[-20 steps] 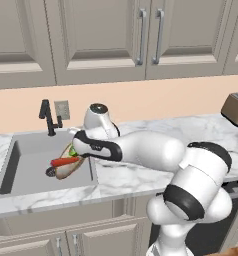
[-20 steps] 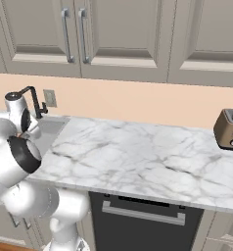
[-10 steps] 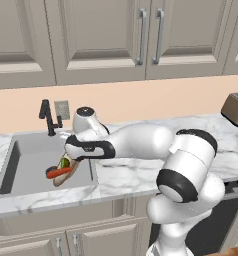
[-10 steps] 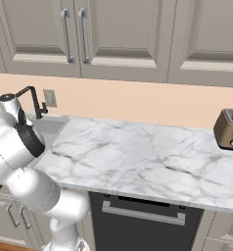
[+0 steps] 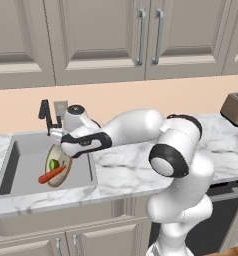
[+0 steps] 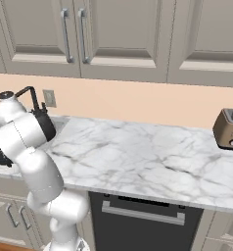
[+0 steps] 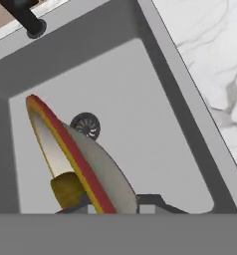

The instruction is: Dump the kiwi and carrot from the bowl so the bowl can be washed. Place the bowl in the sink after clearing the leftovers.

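Observation:
The bowl (image 5: 57, 169) hangs steeply tilted over the grey sink (image 5: 21, 162), its tan inside facing left. The green kiwi (image 5: 53, 164) and the orange-red carrot (image 5: 51, 175) lie against its lower inside. My gripper (image 5: 62, 151) is shut on the bowl's upper rim. In the hand view the bowl (image 7: 98, 172) appears nearly edge-on, with the kiwi (image 7: 65, 189) olive-brown in its shadowed inside. There my gripper (image 7: 113, 205) pinches the rim at the bottom. The drain (image 7: 85, 125) lies on the basin floor behind the bowl.
The black faucet (image 5: 45, 111) stands at the sink's back edge, close to my hand. White marble counter (image 5: 126, 167) runs to the right of the basin. A toaster (image 6: 228, 128) sits at the counter's far right. Cabinets hang above.
The arm has swung left and lower over the basin with the bowl. The bowl now tilts more steeply. Kiwi and carrot are still inside it.

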Controlling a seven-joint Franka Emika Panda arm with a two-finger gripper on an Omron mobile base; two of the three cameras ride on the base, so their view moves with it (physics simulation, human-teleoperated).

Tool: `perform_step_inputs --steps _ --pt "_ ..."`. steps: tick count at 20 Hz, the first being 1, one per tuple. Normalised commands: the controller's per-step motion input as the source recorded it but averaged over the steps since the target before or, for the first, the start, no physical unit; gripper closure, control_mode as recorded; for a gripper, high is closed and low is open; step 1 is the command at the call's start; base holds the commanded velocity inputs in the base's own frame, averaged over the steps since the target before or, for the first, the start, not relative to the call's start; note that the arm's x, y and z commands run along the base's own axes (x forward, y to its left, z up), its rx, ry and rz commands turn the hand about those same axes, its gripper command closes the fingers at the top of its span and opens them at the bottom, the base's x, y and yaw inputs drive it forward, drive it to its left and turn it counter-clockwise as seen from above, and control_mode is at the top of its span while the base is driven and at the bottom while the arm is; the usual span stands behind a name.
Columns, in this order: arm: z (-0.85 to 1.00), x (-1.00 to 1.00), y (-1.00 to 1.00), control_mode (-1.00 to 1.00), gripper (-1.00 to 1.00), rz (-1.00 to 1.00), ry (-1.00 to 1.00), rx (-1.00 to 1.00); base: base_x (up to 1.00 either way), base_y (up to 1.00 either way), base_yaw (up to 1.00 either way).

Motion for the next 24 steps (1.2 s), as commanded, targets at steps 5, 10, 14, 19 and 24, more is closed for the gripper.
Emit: perform_step_inputs --steps 5,10,14,19,24 --pt "-0.13 0.05 0.33 -1.00 1.00 0.00 0.00 -0.02 0.00 0.00 0.00" --pt "-0.40 0.03 0.61 -1.00 1.00 0.00 -0.03 -0.03 0.00 0.00 0.00" --pt "-0.19 -0.03 0.31 -1.00 1.00 0.03 0.00 -0.14 0.00 0.00 0.00" --pt "-0.06 0.00 0.35 -1.00 1.00 0.01 0.00 -0.23 0.00 0.00 0.00" --pt "-0.17 -0.14 0.30 -1.00 1.00 0.06 -0.01 -0.34 0.00 0.00 0.00"
